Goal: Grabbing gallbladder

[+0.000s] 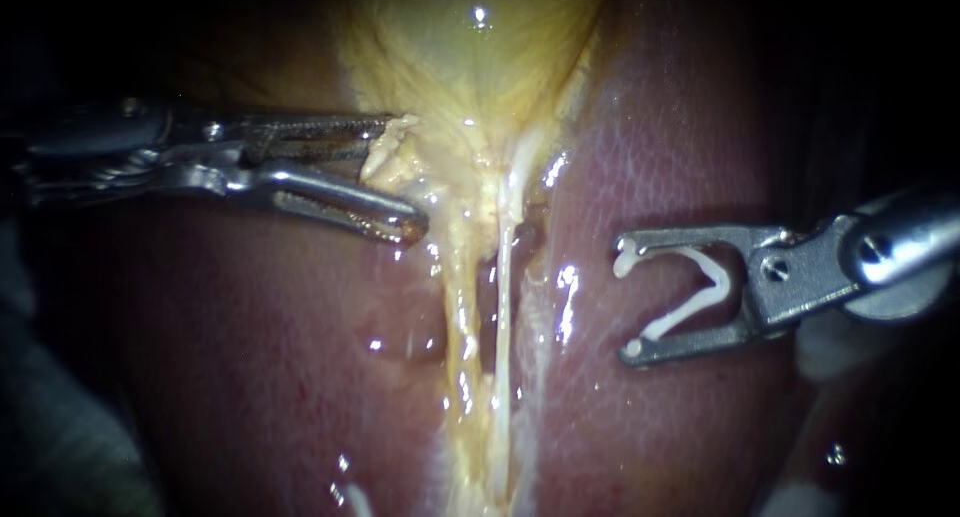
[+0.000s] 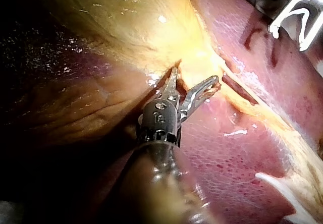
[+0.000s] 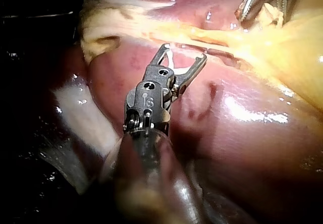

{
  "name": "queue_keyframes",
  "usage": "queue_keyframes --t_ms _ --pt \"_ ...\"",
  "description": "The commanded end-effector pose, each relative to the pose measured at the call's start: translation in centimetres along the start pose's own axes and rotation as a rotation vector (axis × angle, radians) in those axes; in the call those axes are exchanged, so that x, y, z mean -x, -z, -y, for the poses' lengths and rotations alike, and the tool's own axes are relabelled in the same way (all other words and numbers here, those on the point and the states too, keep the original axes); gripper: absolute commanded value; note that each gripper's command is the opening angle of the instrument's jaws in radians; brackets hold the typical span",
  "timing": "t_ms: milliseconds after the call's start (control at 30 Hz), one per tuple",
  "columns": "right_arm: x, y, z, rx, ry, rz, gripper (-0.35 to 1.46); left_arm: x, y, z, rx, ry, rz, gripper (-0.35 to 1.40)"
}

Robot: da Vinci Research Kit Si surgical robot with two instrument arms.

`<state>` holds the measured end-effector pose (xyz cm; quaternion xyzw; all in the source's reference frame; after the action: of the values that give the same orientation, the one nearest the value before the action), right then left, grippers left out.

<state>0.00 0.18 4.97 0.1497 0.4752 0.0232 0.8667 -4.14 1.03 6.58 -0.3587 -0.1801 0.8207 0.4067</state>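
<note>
The gallbladder (image 1: 470,57) is seen as a pale yellow, glistening sac lying just ahead of the left instrument (image 1: 402,175), bedded between lobes of the liver (image 1: 660,157). It narrows to a ragged, fatty neck, and it is at this neck that the left instrument is placed. Its jaws stand parted, with a frayed flap of yellow tissue lying in the gap between them. One jaw is laid against the flap, but a bite from both sides is not shown, so the hold is judged not yet made.

The right instrument (image 1: 628,297) is held well apart from the neck, over the liver on the far side of the tube (image 1: 503,307) that runs away from the neck. Its jaws are spread but occupied: a white clip (image 1: 715,277) is seated between them and touched by both.

The sac is judged to be soft, thin-walled and wet. It may be expected to slip from a shallow bite, and to tear or leak if pinched hard on the taut, shiny wall. Little weight is to be expected, but it is tethered to the liver, so any pull should be applied gently. The better purchase is judged to be the thicker fatty tissue at the neck, directly between the left instrument's jaws, taken deep rather than at the frayed edge. The tube just beyond the jaw tips should be left out of the bite.
</note>
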Motion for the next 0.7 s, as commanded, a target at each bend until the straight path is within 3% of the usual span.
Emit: queue_keyframes --t_ms 33,333,700 --pt "0.00 0.00 0.00 0.000 0.000 0.000 0.50 0.00 -0.02 -0.01 0.002 0.005 0.001 0.47" --pt "0.00 0.00 0.00 0.000 0.000 0.000 0.50 -0.02 -0.11 -0.03 0.009 0.018 0.012 0.47" --pt "0.00 0.00 0.00 0.000 0.000 0.000 0.50 -0.04 -0.16 0.09 0.013 0.043 0.020 0.47"
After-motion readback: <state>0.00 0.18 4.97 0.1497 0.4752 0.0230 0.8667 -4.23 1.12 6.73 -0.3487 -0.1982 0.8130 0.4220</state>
